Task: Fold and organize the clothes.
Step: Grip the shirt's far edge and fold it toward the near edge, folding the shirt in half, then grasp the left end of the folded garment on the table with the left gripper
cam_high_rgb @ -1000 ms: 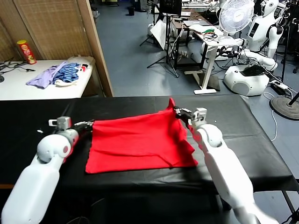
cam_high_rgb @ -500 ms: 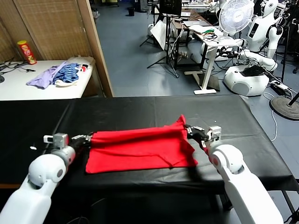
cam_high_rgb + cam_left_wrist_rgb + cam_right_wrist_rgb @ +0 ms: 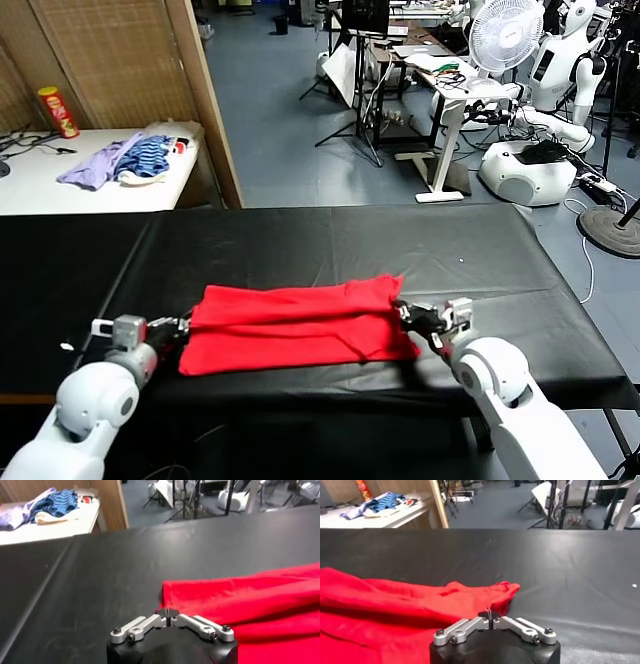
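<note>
One red T-shirt (image 3: 295,325) lay folded on the black table (image 3: 330,240), near its front edge, its long axis running left to right. Two grippers flanked it: the left gripper (image 3: 183,323) was pinched on its left edge, the right gripper (image 3: 402,311) clamped on its right edge.

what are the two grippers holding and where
Both are pinched shut on the bright red soft T-shirt: left gripper at its left edge, right gripper at its right edge.
</note>
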Robot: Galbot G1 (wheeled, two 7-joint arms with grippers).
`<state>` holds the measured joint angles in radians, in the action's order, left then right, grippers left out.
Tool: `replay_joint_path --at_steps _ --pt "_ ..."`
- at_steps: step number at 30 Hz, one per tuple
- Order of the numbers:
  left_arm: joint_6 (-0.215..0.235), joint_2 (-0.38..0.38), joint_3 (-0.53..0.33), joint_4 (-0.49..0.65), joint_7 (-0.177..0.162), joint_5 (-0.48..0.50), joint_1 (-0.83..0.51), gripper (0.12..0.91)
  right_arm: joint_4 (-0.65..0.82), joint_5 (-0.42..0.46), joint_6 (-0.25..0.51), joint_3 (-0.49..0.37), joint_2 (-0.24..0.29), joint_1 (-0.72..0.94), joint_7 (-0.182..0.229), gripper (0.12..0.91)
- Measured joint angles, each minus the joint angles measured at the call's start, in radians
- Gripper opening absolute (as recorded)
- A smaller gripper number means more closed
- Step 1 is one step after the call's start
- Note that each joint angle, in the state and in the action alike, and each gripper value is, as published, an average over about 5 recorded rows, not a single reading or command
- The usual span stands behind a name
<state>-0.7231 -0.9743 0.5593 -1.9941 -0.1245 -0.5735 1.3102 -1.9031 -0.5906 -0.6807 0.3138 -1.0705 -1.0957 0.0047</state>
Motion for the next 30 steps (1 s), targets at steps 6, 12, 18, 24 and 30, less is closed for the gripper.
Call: replay_joint_path --at_steps 6,12,18,24,30 --pt "-0.012 -0.016 0.011 -0.031 -0.013 0.015 0.028 0.16 -0.043 -0.009 0.003 0.03 0.015 -0.028 0.001 0.359" --pt "-0.013 -0.014 0.047 -0.084 -0.016 0.011 0.063 0.453 -0.049 -0.027 0.033 0.083 0.017 -0.015 0.018 0.683" --pt "-0.013 -0.017 0.071 -0.082 -0.021 -0.046 0.049 0.747 0.041 0.025 0.075 0.067 -0.04 0.065 0.05 0.795" --pt "-0.012 -0.053 0.031 0.017 -0.019 -0.116 -0.061 0.797 0.18 0.075 0.076 0.011 -0.119 0.16 0.056 0.798" --pt "0.009 -0.082 -0.012 0.137 -0.015 -0.169 -0.168 0.798 0.273 0.098 0.069 -0.034 -0.18 0.211 0.049 0.798"
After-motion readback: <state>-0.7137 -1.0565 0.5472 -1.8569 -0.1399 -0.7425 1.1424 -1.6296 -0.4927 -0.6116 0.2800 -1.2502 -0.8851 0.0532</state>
